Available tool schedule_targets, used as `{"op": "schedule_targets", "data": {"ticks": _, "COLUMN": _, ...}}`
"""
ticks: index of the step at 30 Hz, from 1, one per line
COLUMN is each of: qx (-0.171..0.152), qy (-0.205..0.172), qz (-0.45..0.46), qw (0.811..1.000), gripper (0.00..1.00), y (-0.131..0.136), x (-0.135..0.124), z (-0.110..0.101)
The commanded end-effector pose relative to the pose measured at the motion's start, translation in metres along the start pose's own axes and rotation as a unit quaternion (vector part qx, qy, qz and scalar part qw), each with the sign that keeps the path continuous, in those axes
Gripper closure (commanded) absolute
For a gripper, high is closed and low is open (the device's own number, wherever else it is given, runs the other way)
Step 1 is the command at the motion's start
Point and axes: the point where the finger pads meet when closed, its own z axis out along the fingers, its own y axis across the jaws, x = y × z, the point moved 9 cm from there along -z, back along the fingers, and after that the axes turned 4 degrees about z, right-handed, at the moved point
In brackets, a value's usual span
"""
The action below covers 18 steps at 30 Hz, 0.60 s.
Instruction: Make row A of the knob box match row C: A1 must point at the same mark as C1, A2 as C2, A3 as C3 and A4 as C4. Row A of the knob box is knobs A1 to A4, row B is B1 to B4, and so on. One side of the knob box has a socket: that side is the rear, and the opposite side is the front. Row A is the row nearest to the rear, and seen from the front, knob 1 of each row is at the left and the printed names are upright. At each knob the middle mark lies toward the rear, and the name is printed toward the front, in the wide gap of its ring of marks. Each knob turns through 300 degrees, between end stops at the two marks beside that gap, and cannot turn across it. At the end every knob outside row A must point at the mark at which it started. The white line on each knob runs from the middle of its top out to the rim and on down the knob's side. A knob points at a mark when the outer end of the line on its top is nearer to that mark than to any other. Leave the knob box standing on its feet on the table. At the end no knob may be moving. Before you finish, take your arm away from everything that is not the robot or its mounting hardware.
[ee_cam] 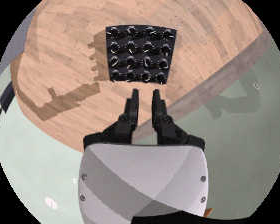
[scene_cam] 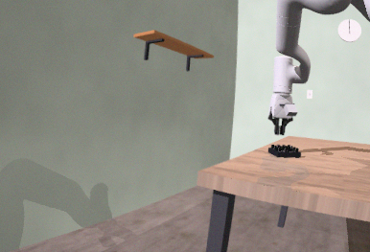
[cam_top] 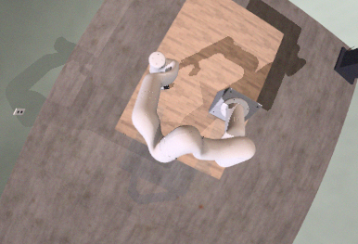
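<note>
The knob box (scene_cam: 285, 151) (ee_cam: 140, 52) is a small black block with rows of dark knobs, standing on the wooden table (cam_top: 209, 31) (scene_cam: 297, 180) (ee_cam: 64, 36) near its left edge. The knob lines and marks are too small to read. My gripper (scene_cam: 280, 132) (ee_cam: 145, 97) hangs straight down a short way above the box, clear of it. Its fingers are drawn close together with only a narrow gap, and nothing is between them. In the overhead view the wrist (cam_top: 158, 60) covers the gripper and nearly all of the box.
The arm's base plate (cam_top: 218, 107) is bolted to the table's right side, and the arm arches over the front part of the table. A wall shelf (scene_cam: 173, 46) hangs well away at the left. A dark object (cam_top: 348, 65) stands on the floor far right.
</note>
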Motion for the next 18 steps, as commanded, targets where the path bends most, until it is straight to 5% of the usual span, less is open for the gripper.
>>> {"op": "schedule_targets", "data": {"ticks": 1, "qx": -0.001, "qy": -0.001, "qz": 0.000, "qw": 1.000, "gripper": 0.81, "y": 0.000, "x": 0.000, "z": 0.004}}
{"op": "schedule_targets", "data": {"ticks": 18, "qx": -0.001, "qy": -0.001, "qz": 0.000, "qw": 1.000, "gripper": 0.81, "y": 0.000, "x": 0.000, "z": 0.023}}
